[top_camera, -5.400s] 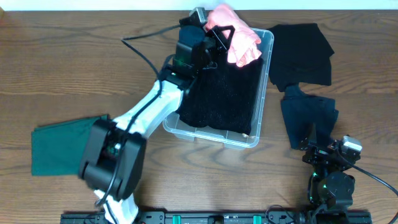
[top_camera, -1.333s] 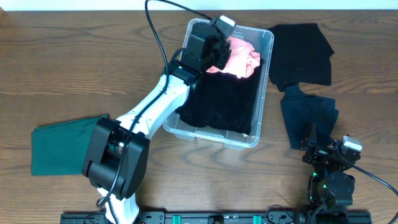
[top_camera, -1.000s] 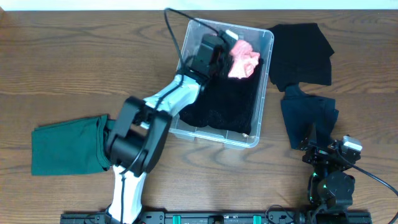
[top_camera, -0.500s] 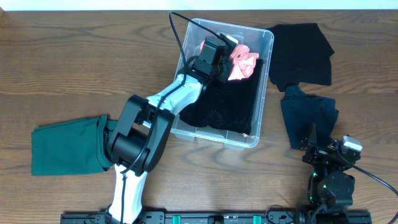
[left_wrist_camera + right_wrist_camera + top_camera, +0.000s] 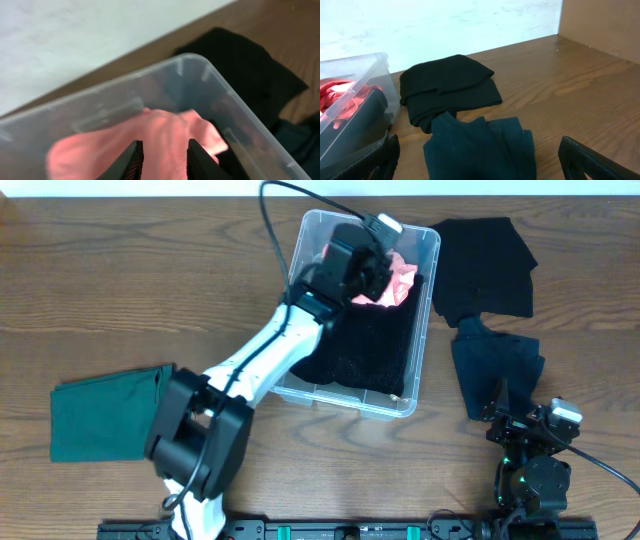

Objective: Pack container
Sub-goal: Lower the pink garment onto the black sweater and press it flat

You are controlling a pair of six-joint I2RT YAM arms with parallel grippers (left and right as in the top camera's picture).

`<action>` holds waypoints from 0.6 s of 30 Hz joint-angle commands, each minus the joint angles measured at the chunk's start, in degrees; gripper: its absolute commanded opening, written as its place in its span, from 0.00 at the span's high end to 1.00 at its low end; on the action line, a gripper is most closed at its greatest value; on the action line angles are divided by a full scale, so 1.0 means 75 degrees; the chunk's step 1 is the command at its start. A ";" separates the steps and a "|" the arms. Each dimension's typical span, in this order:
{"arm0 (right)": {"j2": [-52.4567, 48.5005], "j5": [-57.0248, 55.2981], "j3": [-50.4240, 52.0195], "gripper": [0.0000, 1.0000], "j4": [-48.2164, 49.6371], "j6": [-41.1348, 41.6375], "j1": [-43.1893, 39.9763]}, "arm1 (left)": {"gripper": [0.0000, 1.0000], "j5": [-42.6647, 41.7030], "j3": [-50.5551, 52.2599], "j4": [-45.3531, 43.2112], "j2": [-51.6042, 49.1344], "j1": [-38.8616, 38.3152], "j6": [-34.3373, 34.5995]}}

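Note:
The clear container stands at mid-table with a black cloth filling most of it. A pink cloth lies bunched in its far end. My left gripper hovers inside that far end, right over the pink cloth. Its jaws stand a little apart, one ribbed pad bare, and nothing is pinched between the fingertips. The container's rim curves round just beyond. My right gripper rests near the front right edge, open wide over a dark teal cloth.
A black folded cloth lies right of the container, with the dark teal cloth in front of it. A green cloth lies at the table's left. The left arm's cable loops over the container's far left corner.
The pink cloth, earlier held above the container's far rim, now lies inside it. Over the last second the left gripper moved up. The right arm stayed still.

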State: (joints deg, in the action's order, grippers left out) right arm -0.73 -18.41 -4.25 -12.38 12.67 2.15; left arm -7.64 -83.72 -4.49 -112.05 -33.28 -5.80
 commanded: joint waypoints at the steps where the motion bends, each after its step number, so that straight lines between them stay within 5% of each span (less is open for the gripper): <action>1: 0.0032 0.0000 0.0026 0.01 -0.0009 0.0079 -0.0035 | 0.70 -0.0096 0.0003 -0.0119 -0.0627 -0.0079 0.0093; 10: 0.0032 0.0000 0.0026 0.01 -0.0009 0.0079 -0.0035 | 0.70 -0.0090 0.0003 -0.0160 -0.1734 -0.0102 0.0443; 18: 0.0032 0.0000 0.0026 0.01 -0.0009 0.0079 -0.0035 | 0.69 -0.0082 -0.0015 0.0012 -0.1096 -0.0064 0.0443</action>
State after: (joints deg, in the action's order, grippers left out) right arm -0.73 -18.41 -4.25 -12.38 12.67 2.15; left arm -8.40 -83.83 -5.91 -122.93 -34.17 -3.42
